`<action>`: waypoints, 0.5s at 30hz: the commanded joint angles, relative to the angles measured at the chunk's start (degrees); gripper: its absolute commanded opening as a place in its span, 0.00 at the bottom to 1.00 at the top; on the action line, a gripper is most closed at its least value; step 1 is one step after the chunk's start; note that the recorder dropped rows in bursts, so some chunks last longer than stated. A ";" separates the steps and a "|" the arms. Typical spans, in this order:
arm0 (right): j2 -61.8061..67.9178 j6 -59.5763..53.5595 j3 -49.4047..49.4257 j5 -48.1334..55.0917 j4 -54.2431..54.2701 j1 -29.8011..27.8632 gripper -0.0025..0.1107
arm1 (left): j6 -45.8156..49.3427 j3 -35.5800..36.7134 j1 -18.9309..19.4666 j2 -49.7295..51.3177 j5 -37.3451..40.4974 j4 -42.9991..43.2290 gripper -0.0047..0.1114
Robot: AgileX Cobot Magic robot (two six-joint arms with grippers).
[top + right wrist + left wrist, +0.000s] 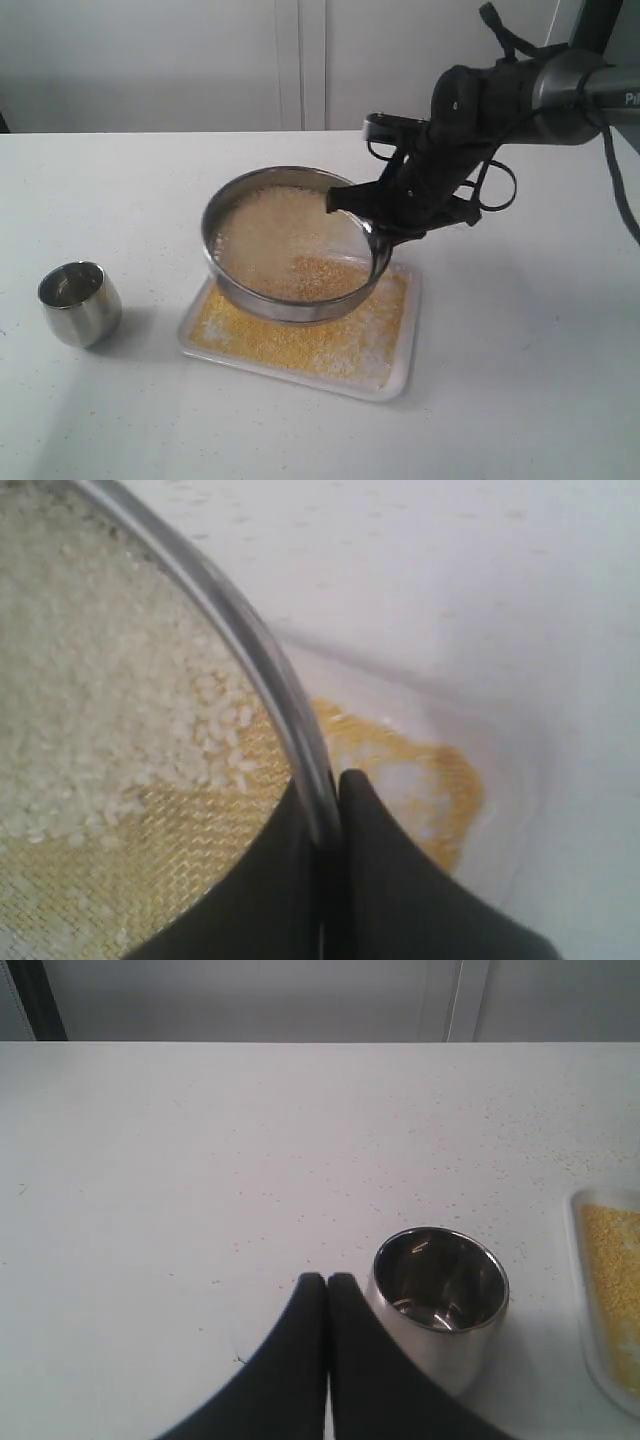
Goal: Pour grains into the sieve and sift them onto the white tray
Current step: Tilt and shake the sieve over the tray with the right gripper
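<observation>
The sieve (232,285) hangs tilted just above the white tray (395,383), its rim (262,670) pinched by my right gripper (372,228), which is shut on it. Pale coarse grains (270,225) lie on the mesh (150,870), with yellow from the tray showing through near the low side. Fine yellow meal (260,340) covers the tray below and shows past the rim (440,780). My left gripper (327,1282) is shut on nothing, up in the air, well away from the small steel cup (440,1295), which stands upright and looks empty.
The steel cup (80,302) stands on the white table, left of the tray. Stray grain specks dot the tabletop (400,1190). A corner of the tray with yellow meal (610,1280) shows in the left wrist view. A pale wall runs behind the table.
</observation>
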 commanded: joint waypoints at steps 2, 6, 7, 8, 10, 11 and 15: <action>-1.23 -6.75 -0.04 13.22 -2.74 0.60 0.02 | -0.28 0.37 0.11 -0.51 -0.26 0.14 0.04; -1.21 11.58 0.11 2.06 -8.27 -1.49 0.02 | -0.28 0.37 0.11 -0.51 -0.26 0.14 0.04; -1.04 12.13 0.11 -2.03 -5.06 -1.64 0.02 | -0.28 0.37 0.11 -0.51 -0.26 0.14 0.04; -0.62 10.46 -0.34 -4.49 -0.68 -1.64 0.02 | -0.28 0.37 0.11 -0.51 -0.26 0.14 0.04; -0.14 1.17 -1.56 -1.50 7.78 -1.14 0.02 | -0.28 0.37 0.11 -0.51 -0.26 0.14 0.04; -0.05 -4.22 -1.88 2.93 9.83 -1.02 0.02 | -0.28 0.37 0.11 -0.51 -0.26 0.14 0.04; -0.40 -7.69 -0.76 15.13 2.03 -1.16 0.02 | -0.28 0.37 0.11 -0.51 -0.26 0.14 0.04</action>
